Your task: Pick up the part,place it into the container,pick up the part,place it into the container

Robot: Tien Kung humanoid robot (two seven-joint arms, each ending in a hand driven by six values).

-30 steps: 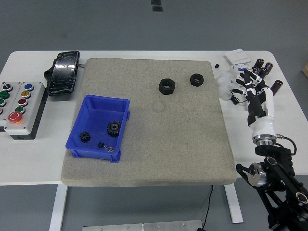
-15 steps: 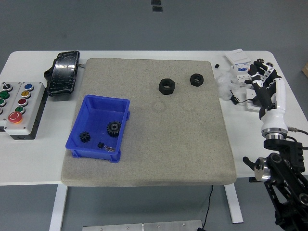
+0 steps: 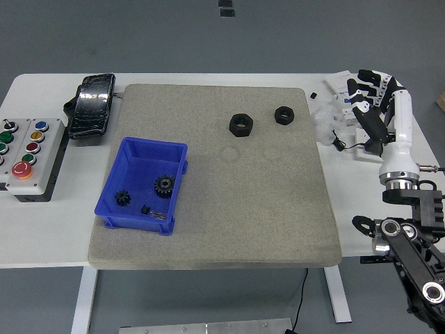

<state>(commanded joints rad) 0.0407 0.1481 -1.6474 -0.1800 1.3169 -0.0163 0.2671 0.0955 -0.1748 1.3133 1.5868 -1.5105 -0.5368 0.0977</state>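
On my head view, item by item.

White table [image 3: 208, 250]: carries a large grey felt mat [image 3: 229, 209] across its middle.

Blue container [image 3: 142, 185]: on the mat's left part, open side up. I count three dark pieces inside: a larger gear [image 3: 165, 185] near the middle, a smaller gear [image 3: 123, 198] to its left, and a small dark part [image 3: 148, 209] near the front wall; that last one is too small for me to tell its shape.

Parts on the mat: a larger black nut [image 3: 240, 124] and a smaller black nut [image 3: 284, 115], lying near each other on the far right part of the mat, well apart from the container. Neither is touched by anything.

Right hand [image 3: 372, 104]: raised over the table's far right corner, off the mat, to the right of the two nuts. Its fingers [image 3: 357, 86] are spread loosely and hold nothing.

Beside that hand, on the table: a crumpled clear wrapper [image 3: 325, 122] and a white flat item [image 3: 358, 142] lying under the hand.

Left side of the table: a box with coloured buttons [image 3: 26, 153] and a black pedal-like unit [image 3: 92, 106] just beyond the mat's left edge.
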